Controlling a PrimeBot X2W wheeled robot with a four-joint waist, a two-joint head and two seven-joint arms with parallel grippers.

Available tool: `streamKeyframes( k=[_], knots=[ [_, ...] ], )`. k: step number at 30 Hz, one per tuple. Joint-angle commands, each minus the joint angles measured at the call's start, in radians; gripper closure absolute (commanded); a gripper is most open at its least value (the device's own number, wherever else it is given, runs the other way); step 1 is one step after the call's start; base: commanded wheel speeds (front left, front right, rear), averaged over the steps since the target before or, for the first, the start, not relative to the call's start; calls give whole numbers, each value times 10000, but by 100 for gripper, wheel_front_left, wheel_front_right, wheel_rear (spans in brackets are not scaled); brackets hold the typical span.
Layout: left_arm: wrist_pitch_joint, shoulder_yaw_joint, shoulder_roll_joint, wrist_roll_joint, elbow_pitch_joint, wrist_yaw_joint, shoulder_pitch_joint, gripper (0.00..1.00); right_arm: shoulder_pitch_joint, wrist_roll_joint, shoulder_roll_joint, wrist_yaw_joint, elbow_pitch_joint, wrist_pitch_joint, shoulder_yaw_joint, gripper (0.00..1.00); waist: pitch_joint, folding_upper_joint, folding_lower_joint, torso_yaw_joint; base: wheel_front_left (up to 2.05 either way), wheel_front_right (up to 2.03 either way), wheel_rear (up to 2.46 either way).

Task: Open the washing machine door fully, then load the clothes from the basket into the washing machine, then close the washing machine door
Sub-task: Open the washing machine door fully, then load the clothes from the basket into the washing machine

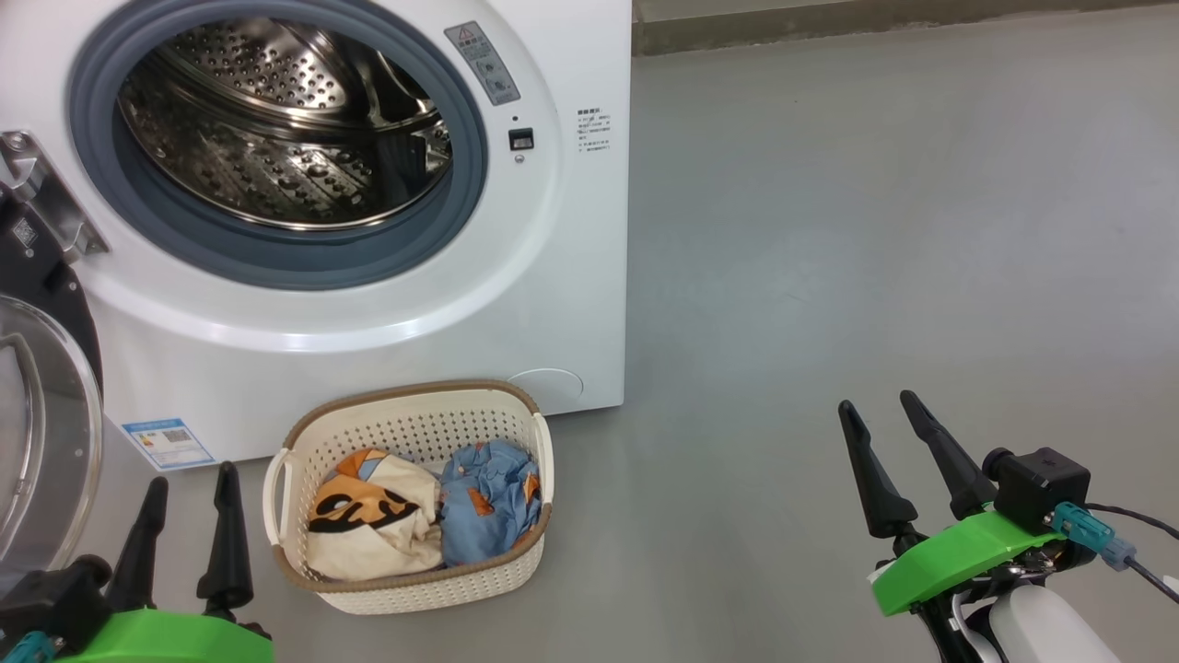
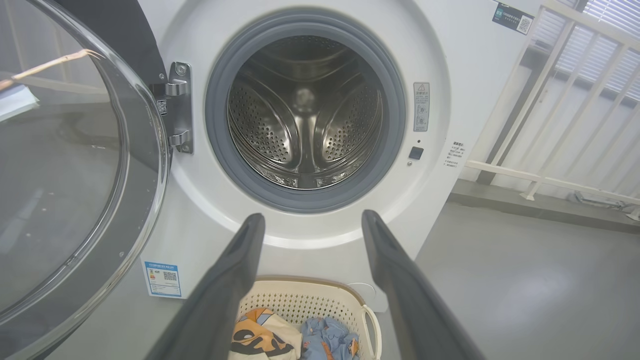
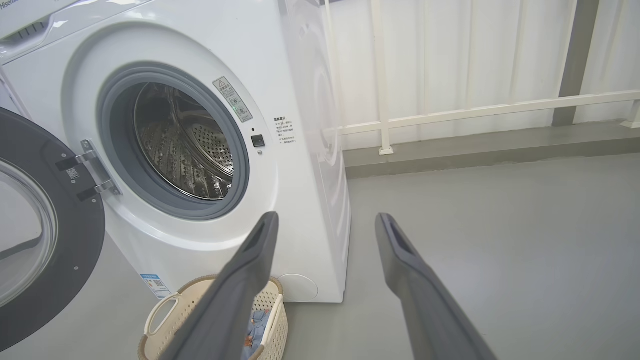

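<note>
The white washing machine (image 1: 516, 304) stands at the upper left, its steel drum (image 1: 285, 120) bare inside. Its black round door (image 1: 46, 414) with the glass bowl hangs swung wide on the left hinge; the door (image 3: 45, 235) also shows in the right wrist view. On the floor before the machine sits the cream basket (image 1: 405, 424) holding the clothes: a cream garment with orange and black print (image 1: 368, 520) and a light blue one (image 1: 493, 497). My left gripper (image 1: 189, 497) is open just left of the basket. Far to the right, my right gripper (image 1: 880, 410) is open over the floor.
Grey floor (image 1: 875, 230) stretches wide to the right of the machine. A white railing (image 3: 475, 110) and a low kerb (image 3: 475, 150) run along the back wall behind it. The open door takes up the room left of the basket.
</note>
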State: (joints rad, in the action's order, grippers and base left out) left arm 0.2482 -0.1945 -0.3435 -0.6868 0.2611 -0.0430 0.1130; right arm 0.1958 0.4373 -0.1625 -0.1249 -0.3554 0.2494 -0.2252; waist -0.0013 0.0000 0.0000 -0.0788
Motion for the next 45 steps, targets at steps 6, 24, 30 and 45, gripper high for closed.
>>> streamKeyframes(
  k=[6, 24, 30, 45],
  knots=[
    [131, 404, -175, 158, -165, 128, 205, 0, 350, -132, -85, -58, 229, 124, -160, 0, 2, 0, 0, 69, 0, 0, 0],
    [134, 436, -10, 316, -46, 209, 201, 0, 365, -99, -77, -58, 167, 124, -206, 0, -44, 0, 0, 250, 0, 0, 0],
    [135, 470, 7, 351, -47, 211, 201, 0, 360, -106, -75, -58, 184, 124, -207, 0, -49, 0, 0, 289, 0, 0, 0],
    [135, 571, 33, 452, -106, 236, 173, 0, 320, -92, -60, -58, 226, 124, -223, 0, -31, 0, 0, 335, 0, 0, 0]
  ],
)
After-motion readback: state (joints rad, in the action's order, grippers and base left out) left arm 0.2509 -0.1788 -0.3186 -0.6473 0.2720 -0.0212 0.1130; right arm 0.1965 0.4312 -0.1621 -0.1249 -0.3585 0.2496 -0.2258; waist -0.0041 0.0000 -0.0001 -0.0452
